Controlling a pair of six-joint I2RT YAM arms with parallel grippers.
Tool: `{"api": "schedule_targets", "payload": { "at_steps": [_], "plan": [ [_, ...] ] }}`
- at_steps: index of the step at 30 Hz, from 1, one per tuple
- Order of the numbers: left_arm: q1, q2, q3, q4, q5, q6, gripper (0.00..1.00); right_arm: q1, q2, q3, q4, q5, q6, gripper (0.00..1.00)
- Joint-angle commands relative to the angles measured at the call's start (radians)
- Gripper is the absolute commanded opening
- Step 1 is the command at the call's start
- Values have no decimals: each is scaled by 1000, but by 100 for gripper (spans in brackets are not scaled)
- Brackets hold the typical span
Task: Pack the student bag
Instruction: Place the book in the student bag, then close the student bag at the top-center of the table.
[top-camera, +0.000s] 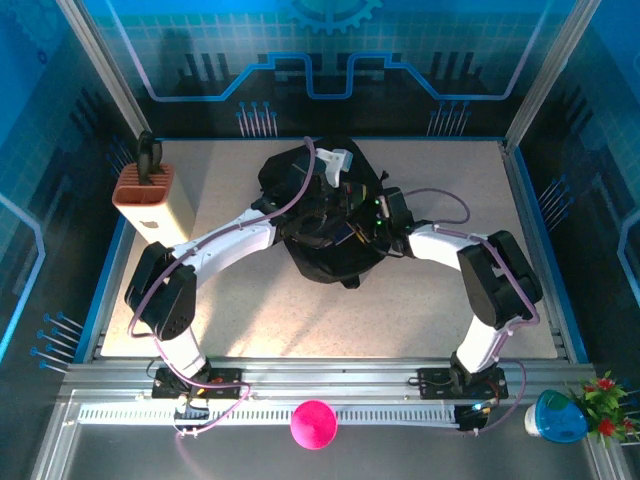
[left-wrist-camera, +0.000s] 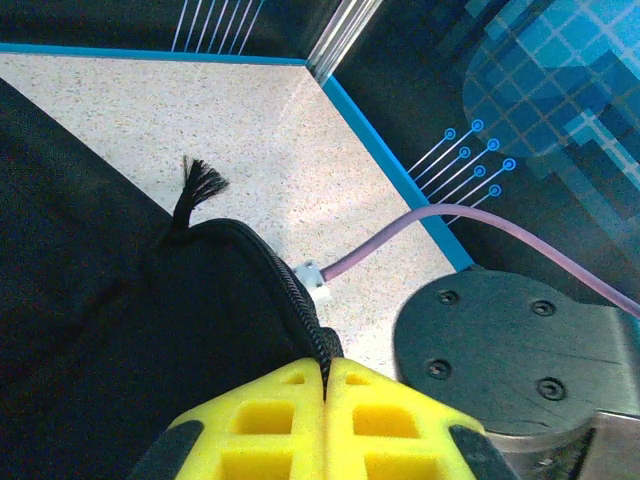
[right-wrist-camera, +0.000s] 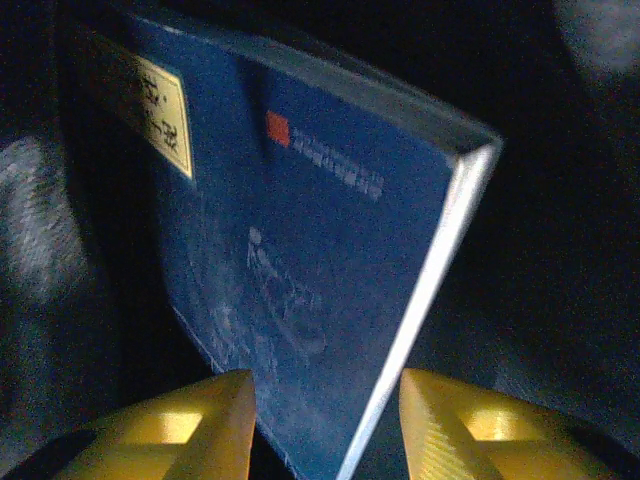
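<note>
Toward the table's (top-camera: 430, 320) far edge, the left gripper (left-wrist-camera: 325, 372) pinches the student bag's (top-camera: 330, 245) rim, likely holding it open, while the right gripper's (right-wrist-camera: 327, 405) fingers stand apart around a blue book (right-wrist-camera: 320, 230) inside.

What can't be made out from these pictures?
Top view: large black fabric backpack, opening covered by left arm and right arm.
Right wrist: thin blue book, lower corner cut off by frame edge; label print blurred; contact with right tool unclear.
Left wrist: left tool covers the pinched zipper edge.
</note>
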Motion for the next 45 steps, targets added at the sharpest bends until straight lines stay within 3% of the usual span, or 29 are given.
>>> {"api": "schedule_targets", "payload": {
  "at_steps": [1, 9, 15, 20, 25, 31, 35, 38, 41, 45],
  "plan": [
    [6, -54, -2, 84, 10, -10, 5, -5, -33, -11, -35, -23, -19, 43],
    [7, -52, -3, 78, 16, -19, 5, 7, 42, 43, -72, -32, -24, 38],
    [7, -55, -6, 74, 16, -20, 5, 9, 104, 85, 24, -65, -48, 18],
    [8, -54, -6, 76, 5, -24, 5, -1, 148, 120, 138, -133, -70, 15],
    [11, -49, -3, 73, 4, -30, 5, -22, 71, 64, 139, -163, -73, 23],
    [15, -35, -4, 70, 8, -46, 5, -56, -191, -120, 81, -136, -106, 37],
    [17, -22, -8, 63, 20, -58, 7, -106, -409, -208, -76, -45, -162, 45],
    [18, -11, -11, 25, 27, -66, 18, -159, -549, -237, -215, 46, -212, 54],
    [34, -6, -12, -48, 46, -99, 41, -200, -662, -229, -324, 122, -277, 60],
    [75, -17, -26, -160, 39, -121, 55, -226, -732, -198, -402, 185, -342, 69]
  ]
}}
